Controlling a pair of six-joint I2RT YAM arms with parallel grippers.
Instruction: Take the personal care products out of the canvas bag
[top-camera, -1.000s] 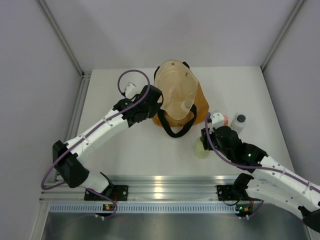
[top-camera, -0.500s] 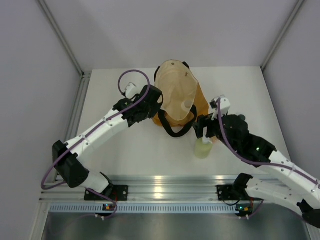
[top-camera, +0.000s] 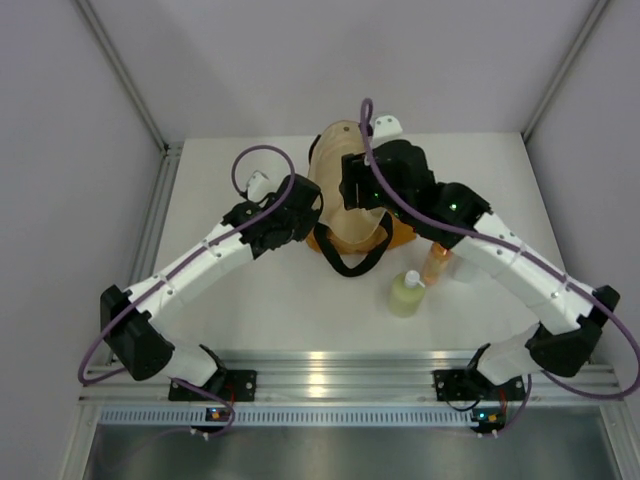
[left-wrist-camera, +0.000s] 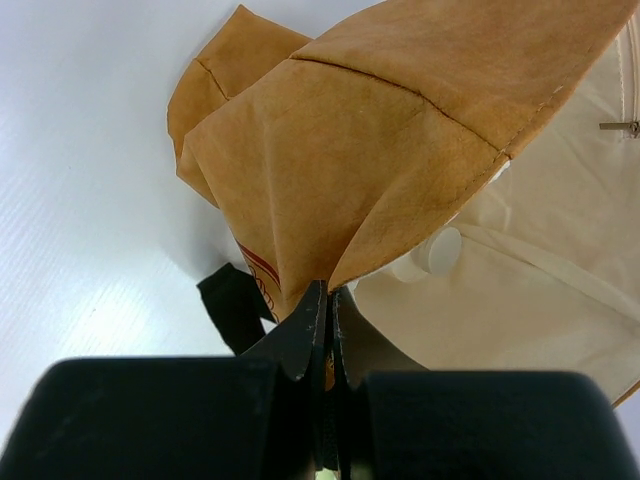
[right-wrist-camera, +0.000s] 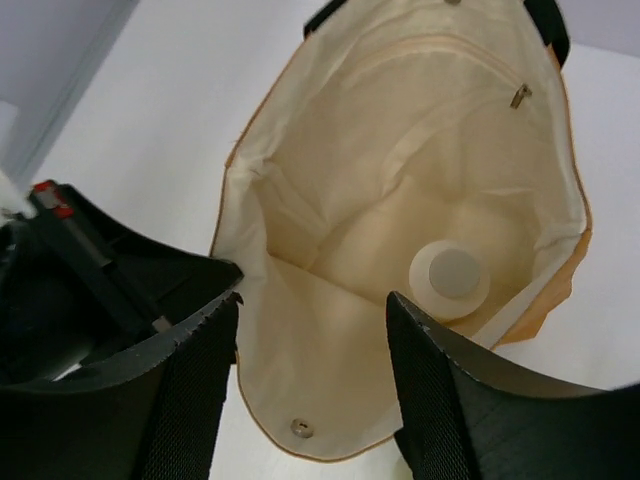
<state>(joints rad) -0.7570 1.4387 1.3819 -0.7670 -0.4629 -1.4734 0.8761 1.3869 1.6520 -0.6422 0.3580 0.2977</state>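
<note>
The white table (top-camera: 270, 300) carries everything. Toward its back edge lies the large mustard-orange canvas bag (left-wrist-camera: 350, 170) with a cream fabric lining, its mouth held open and one black loop handle (top-camera: 350, 264) trailing toward the arms.

The left gripper (left-wrist-camera: 327, 297) comes in from the bag's left side. Its two black fingers are pressed together on a fold of the bag's orange outer wall, pinching the fabric at the rim.

The right gripper (right-wrist-camera: 312, 325) hangs over the open mouth of the bag, pointing down into it. Its jaws stand wide apart with nothing between them, and the cream lining shows in the gap.

Outside the bag, on the table to its right and nearer the arms, stands the pale-green pump bottle with a white top (top-camera: 407, 295). Just beside it, on its right, is the slim orange bottle (top-camera: 437, 262), partly hidden under the right arm.

The short cream cylindrical jar (right-wrist-camera: 450, 278) is inside the bag, lying on the lining near the bottom, its round pale lid facing up.

A small metal zipper pull (right-wrist-camera: 519, 96) hangs on the lining.
</note>
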